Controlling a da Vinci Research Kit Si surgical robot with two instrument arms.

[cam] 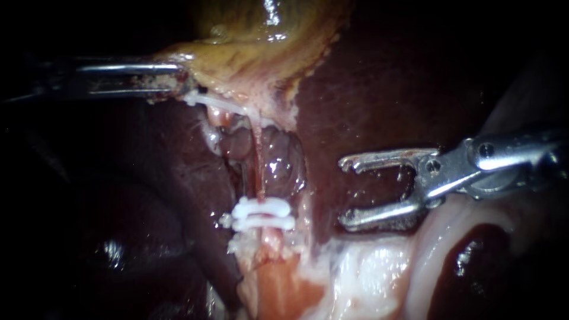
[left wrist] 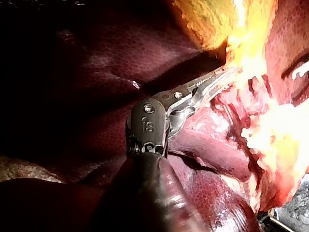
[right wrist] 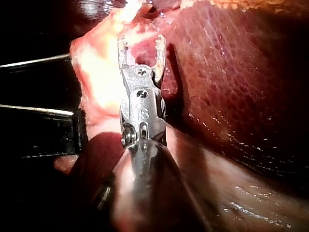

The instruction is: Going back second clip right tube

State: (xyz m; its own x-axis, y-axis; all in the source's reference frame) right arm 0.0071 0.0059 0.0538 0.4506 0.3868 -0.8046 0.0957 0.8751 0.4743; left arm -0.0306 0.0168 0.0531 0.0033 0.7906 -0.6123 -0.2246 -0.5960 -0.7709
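Observation:
Two white clips (cam: 262,214) sit close together across a thin reddish tube (cam: 259,160) that runs down from the gallbladder (cam: 255,53). My right instrument (cam: 344,191) stands to the right of the clips and apart from them, jaws open and empty over the liver (cam: 385,89). The right wrist view shows those jaws (right wrist: 141,44) spread with nothing between them. My left instrument (cam: 181,83) is shut on the gallbladder's lower edge, holding it up and to the left. The left wrist view shows its jaws (left wrist: 219,79) closed on the yellowish tissue.
Pale fatty tissue (cam: 367,272) lies below my right instrument. Dark liver lobes (cam: 148,195) fill the left side. A white strand (cam: 219,104) stretches from the left jaws towards the tube's top.

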